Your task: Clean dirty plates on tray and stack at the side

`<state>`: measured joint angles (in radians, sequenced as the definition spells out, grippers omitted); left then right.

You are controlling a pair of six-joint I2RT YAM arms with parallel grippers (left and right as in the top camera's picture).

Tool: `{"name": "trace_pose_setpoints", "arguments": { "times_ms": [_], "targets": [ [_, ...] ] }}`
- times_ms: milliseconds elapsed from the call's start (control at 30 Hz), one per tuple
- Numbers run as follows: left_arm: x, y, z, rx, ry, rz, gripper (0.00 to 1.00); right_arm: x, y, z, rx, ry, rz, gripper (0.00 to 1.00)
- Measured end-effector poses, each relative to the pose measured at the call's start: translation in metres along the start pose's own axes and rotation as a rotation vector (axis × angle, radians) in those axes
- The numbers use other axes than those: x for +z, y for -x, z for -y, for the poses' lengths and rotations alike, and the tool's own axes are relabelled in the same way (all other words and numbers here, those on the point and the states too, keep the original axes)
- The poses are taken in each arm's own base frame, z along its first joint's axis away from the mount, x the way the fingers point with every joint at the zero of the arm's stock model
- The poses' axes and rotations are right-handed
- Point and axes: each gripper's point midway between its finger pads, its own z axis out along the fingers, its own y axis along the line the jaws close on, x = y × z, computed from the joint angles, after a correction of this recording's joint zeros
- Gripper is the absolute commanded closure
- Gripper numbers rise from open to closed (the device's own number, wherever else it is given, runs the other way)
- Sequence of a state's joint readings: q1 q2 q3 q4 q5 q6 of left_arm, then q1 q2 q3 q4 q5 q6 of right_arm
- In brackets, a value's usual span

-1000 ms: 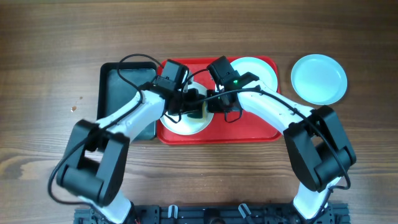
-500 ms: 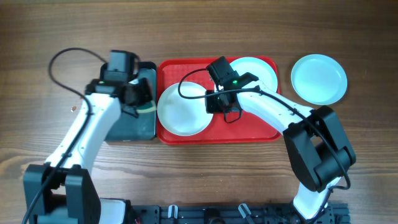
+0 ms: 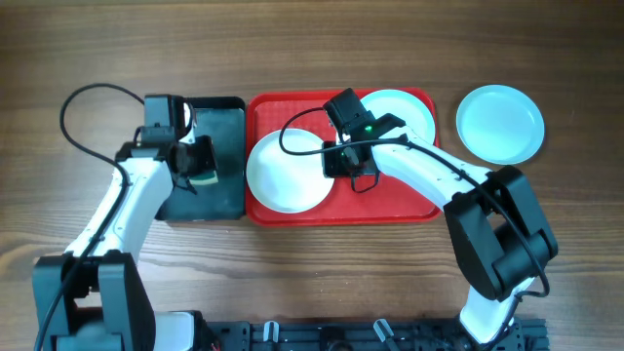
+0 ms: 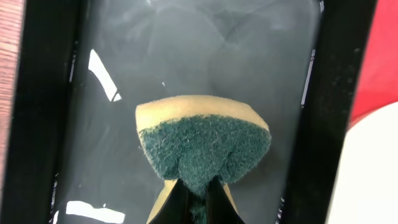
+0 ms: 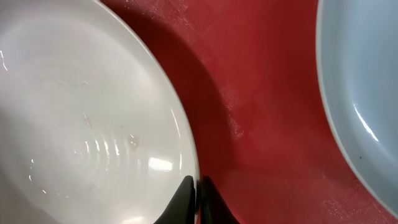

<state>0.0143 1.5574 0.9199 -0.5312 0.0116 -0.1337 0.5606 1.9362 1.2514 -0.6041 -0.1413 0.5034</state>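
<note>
Left jaws are squeezed tight on the green sponge (image 4: 202, 146), over the black tray (image 3: 226, 122) just left of the red tray (image 3: 400, 200). Right jaws are nipped shut on the right rim of the white plate (image 3: 283, 174), which sits in the red tray's left half. One blue plate (image 3: 414, 107) lies in its back right corner, and the other blue plate (image 3: 500, 123) is on the desk (image 3: 312, 49) just right of it.

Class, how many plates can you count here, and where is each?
3. White plate on the red tray's left half; one aqua plate at the tray's top right, partly under an arm; second aqua plate on the table, right of the tray. No others visible.
</note>
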Motion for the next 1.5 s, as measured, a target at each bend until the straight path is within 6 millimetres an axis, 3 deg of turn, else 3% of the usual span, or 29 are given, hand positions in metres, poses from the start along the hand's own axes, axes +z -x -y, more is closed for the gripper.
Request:
{"name": "trace_pose_setpoints", "arguments": {
  "times_ms": [100, 133, 167, 267, 367, 433, 533, 600, 667, 700, 800, 967, 1067, 1267, 1367, 1500],
  "targets": [
    [0.007, -0.012, -0.003, 0.002, 0.005, -0.021, 0.94, 0.0, 0.0, 0.0, 0.0, 0.0, 0.0, 0.94],
    [0.007, -0.013, -0.003, 0.002, 0.005, -0.023, 0.9, 0.0, 0.0, 0.0, 0.0, 0.0, 0.0, 0.94],
    [0.007, -0.013, -0.003, 0.002, 0.005, -0.023, 0.76, 0.0, 0.0, 0.0, 0.0, 0.0, 0.0, 0.91],
    [0.007, -0.012, -0.003, 0.008, 0.004, -0.018, 0.61, 0.0, 0.0, 0.0, -0.003, 0.001, 0.0, 0.86],
    [0.007, -0.011, -0.002, 0.017, 0.003, -0.014, 0.47, 0.0, 0.0, 0.0, -0.004, 0.001, 0.0, 0.85],
    [0.003, -0.004, -0.001, 0.017, -0.002, 0.015, 0.45, 0.0, 0.0, 0.0, -0.004, 0.001, 0.001, 0.84],
    [-0.018, 0.016, -0.002, 0.003, -0.012, 0.099, 0.4, 0.0, 0.001, 0.001, -0.004, -0.007, 0.007, 0.84],
    [-0.047, 0.047, -0.007, -0.049, -0.024, 0.225, 0.36, 0.0, 0.002, 0.002, -0.004, -0.01, 0.008, 0.84],
    [-0.092, 0.086, -0.026, -0.152, -0.032, 0.416, 0.05, 0.0, 0.002, 0.001, -0.004, -0.009, 0.009, 0.84],
    [-0.098, 0.089, -0.032, -0.172, -0.024, 0.438, 0.0, 0.0, 0.002, 0.002, -0.004, -0.01, 0.01, 0.84],
    [-0.105, 0.092, -0.057, -0.272, 0.004, 0.462, 0.0, 0.0, 0.003, 0.001, -0.005, -0.009, 0.016, 0.85],
    [-0.096, 0.072, -0.059, -0.295, 0.017, 0.375, 0.0, 0.006, 0.003, 0.003, 0.005, 0.0, 0.033, 0.87],
    [-0.096, 0.071, -0.059, -0.295, 0.017, 0.373, 0.0, 0.01, 0.005, 0.002, 0.002, 0.011, 0.055, 0.96],
    [-0.096, 0.071, -0.059, -0.295, 0.017, 0.373, 0.0, 0.01, 0.001, 0.005, 0.01, 0.009, 0.047, 0.96],
    [-0.096, 0.071, -0.059, -0.295, 0.017, 0.371, 0.0, -0.008, 0.0, 0.008, 0.01, -0.008, 0.032, 0.96],
    [-0.096, 0.071, -0.059, -0.296, 0.017, 0.37, 0.0, -0.057, 0.028, -0.002, -0.009, 0.034, 0.161, 0.96]
  ]
}}
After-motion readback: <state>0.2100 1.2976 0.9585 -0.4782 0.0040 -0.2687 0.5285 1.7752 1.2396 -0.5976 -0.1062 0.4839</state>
